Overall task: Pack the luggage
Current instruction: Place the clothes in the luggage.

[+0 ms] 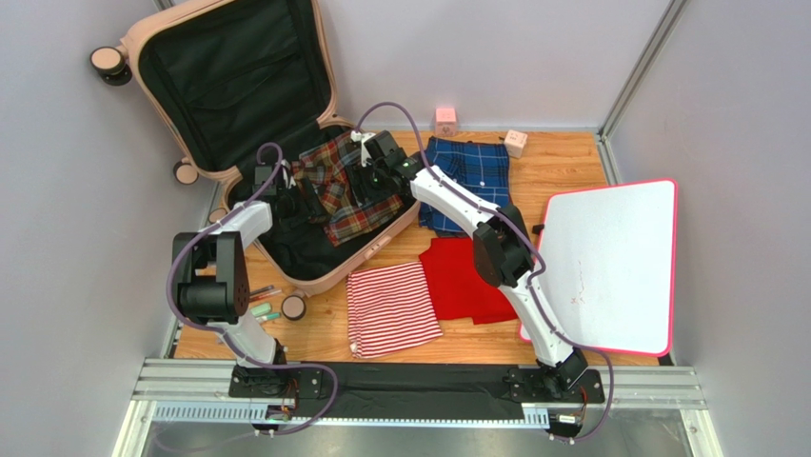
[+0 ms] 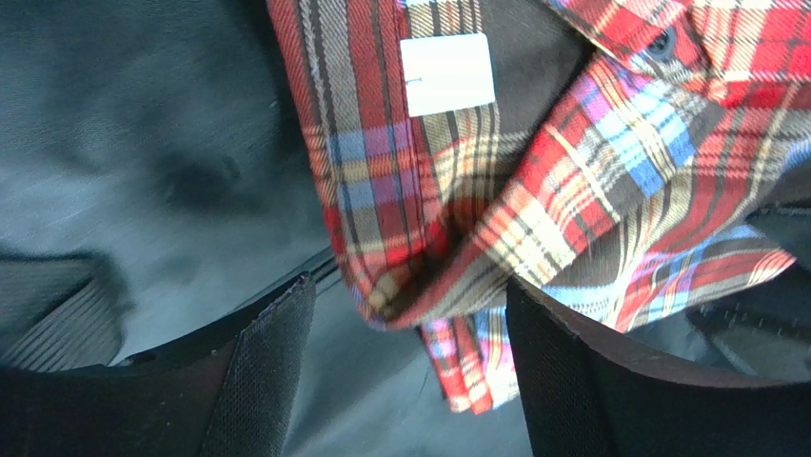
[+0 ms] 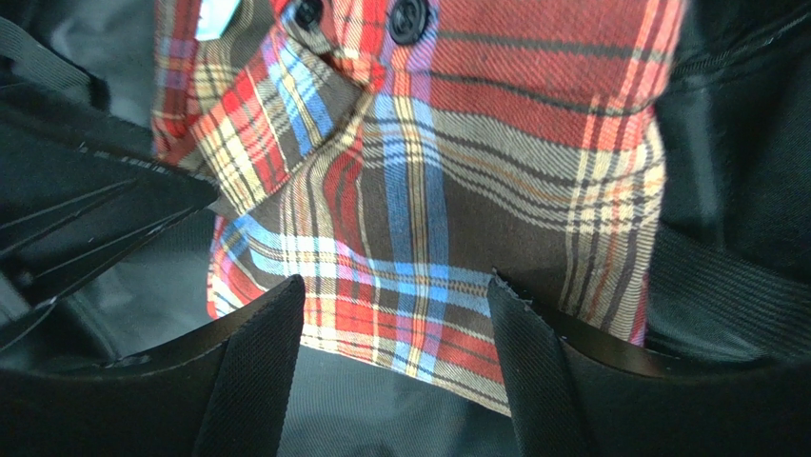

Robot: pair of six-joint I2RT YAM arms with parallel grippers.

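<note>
Pale grey walls point(image 1: 495, 57) box in a wooden worktop point(image 1: 562, 157). One suitcase point(image 1: 357, 259) lies open at its far left, lid propped against the wall, with one red plaid shirt point(image 1: 338, 195) in its black-lined base. The left jaws and the right jaws stand wide over that shirt, holding nothing. On the wood lie one blue checked garment point(image 1: 471, 171), one red garment point(image 1: 462, 281), one striped cloth point(image 1: 392, 309), one white board point(image 1: 609, 267) and two pink cubes point(image 1: 445, 120).

Top cam: fixed high behind the arm bases point(image 1: 271, 381), looks down on whole table point(image 1: 562, 162). Both wrist cams: very close, facing down into the luggage point(image 1: 228, 76). All three share the plaid shirt point(image 1: 335, 190) lying in it.
</note>
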